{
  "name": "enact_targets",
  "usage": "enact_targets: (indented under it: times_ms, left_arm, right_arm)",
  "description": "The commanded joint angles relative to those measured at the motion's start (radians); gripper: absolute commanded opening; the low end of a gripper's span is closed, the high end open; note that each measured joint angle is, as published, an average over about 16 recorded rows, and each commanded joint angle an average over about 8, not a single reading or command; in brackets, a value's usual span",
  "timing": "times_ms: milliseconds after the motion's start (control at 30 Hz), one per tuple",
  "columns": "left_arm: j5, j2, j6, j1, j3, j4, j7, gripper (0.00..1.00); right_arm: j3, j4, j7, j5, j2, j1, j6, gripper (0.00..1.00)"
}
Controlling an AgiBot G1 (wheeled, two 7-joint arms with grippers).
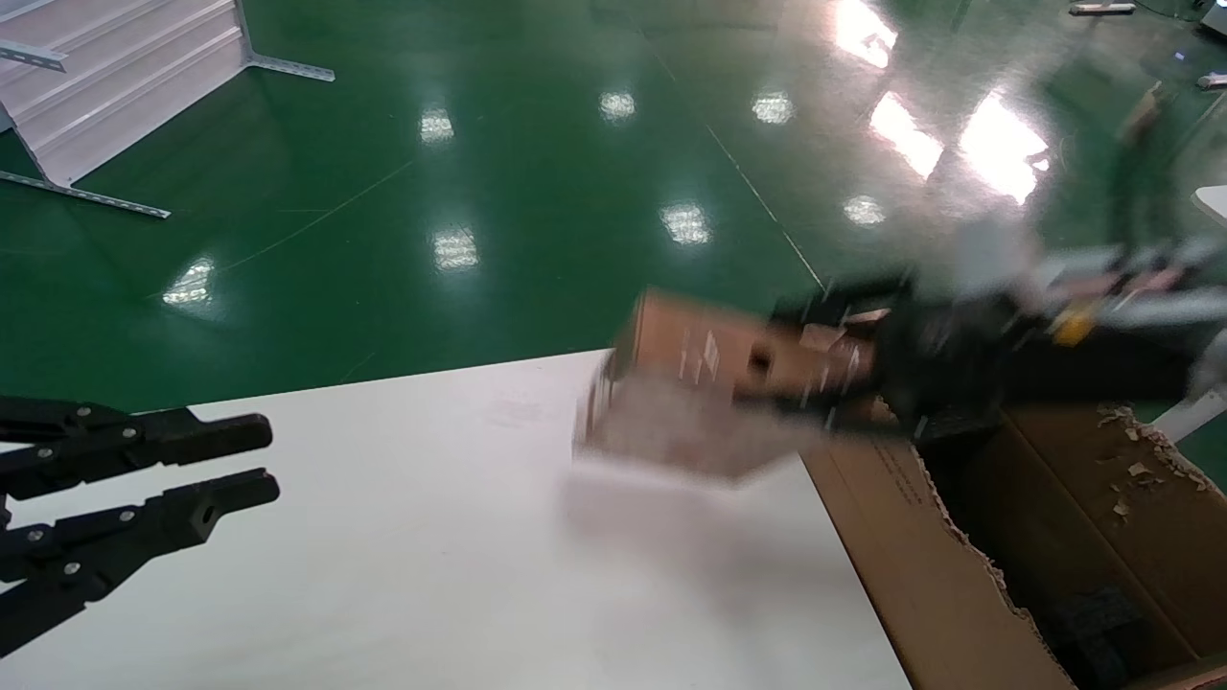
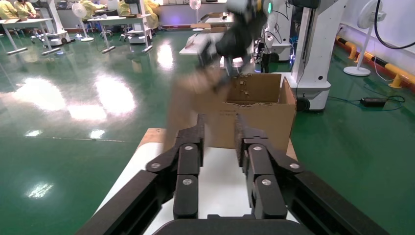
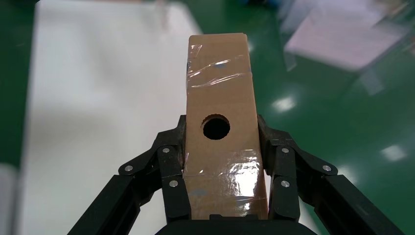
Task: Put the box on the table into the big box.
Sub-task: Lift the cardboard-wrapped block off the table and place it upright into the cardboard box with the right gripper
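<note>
One tool (image 3: pixel 221 147) (right) round box (image 3: pixel 220 98)

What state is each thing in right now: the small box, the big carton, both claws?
box: lifted off the table, clamped between the right claw's fingers, holed face up.
big box: open at the top, edges torn, beside the table.
right claw: shut on the box.
left claw: open, empty, over the table.

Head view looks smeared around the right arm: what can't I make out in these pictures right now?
- Head view: right gripper and the box motion-blurred, grip contact unreadable.
- Head view: big box cut by frame edge; floor partly hidden.
- Left wrist view: box a brown smear; left gripper blocks the table.
</note>
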Motion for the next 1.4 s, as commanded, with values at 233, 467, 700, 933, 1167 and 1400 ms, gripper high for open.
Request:
enact_targets:
  times_ms: [233, 467, 700, 933, 1167, 1400]
  left_arm:
    - [0.000, 0.000, 0.000, 0.000, 0.000, 0.000, 0.000, 0.00]
    - [0.000, 0.000, 0.000, 0.000, 0.000, 0.000, 0.000, 0.00]
    - [0.000, 0.000, 0.000, 0.000, 0.000, 0.000, 0.000, 0.00]
    - [0.000, 0.000, 0.000, 0.000, 0.000, 0.000, 0.000, 0.00]
    - [0.000, 0.000, 0.000, 0.000, 0.001, 0.000, 0.000, 0.00]
    - [0.000, 0.000, 0.000, 0.000, 0.001, 0.000, 0.000, 0.00]
  right_arm:
    - [0.057, -0.018, 0.051, -0.045, 0.145, 0.184, -0.001, 0.00]
    - [0.061, -0.100, 0.076, -0.137, 0.304, 0.256, -0.013, 0.00]
    - [-0.025, -0.175, 0.079, -0.090, 0.426, 0.194, -0.018, 0.00]
    - [-0.174, -0.316, 0.036, 0.037, 0.437, 0.140, -0.002, 0.00]
    - [-0.339, -0.437, 0.003, 0.124, 0.387, 0.067, 0.043, 0.00]
    - [-0.434, -0.459, 0.033, 0.247, 0.336, -0.038, 0.116, 0.00]
